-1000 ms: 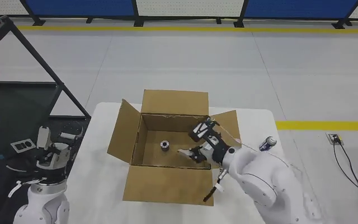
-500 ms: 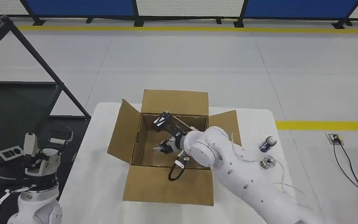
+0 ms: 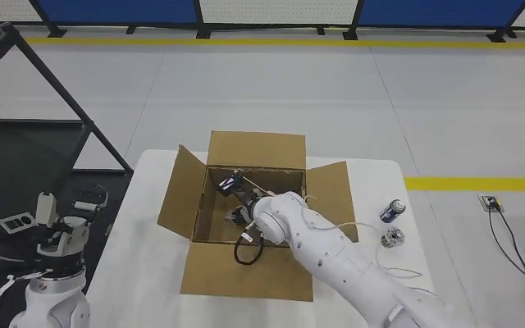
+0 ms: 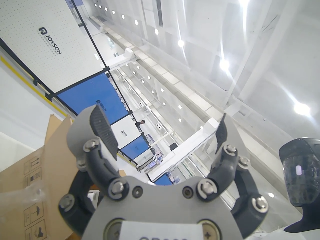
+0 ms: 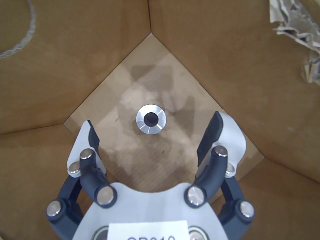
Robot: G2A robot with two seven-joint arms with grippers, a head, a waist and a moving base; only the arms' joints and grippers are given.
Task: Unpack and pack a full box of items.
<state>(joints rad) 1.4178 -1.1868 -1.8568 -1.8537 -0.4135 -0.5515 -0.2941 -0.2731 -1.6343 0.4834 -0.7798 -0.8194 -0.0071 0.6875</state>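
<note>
An open cardboard box (image 3: 256, 150) stands on the white table (image 3: 143, 271), flaps spread. My right arm leans into it from the right, and the right gripper (image 3: 236, 215) hangs over the left half of the box floor. In the right wrist view a small round metal cylinder (image 5: 151, 119) with a dark centre hole stands on the box floor (image 5: 155, 161), near a corner. The right gripper (image 5: 153, 122) is open just above it, one finger on each side, touching nothing. My left gripper (image 4: 160, 116) is open and empty, pointing up at the ceiling, off the table's left edge (image 3: 61, 232).
A blue can (image 3: 394, 210) and a small metal part (image 3: 391, 239) lie on the table right of the box. Torn paper padding (image 5: 295, 13) hangs along one inner wall. A black metal frame (image 3: 57, 90) stands left of the table.
My right arm has swung from the box's right side across to the left half, and its gripper now covers the metal cylinder in the top view. The left arm shifted slightly, then held still.
</note>
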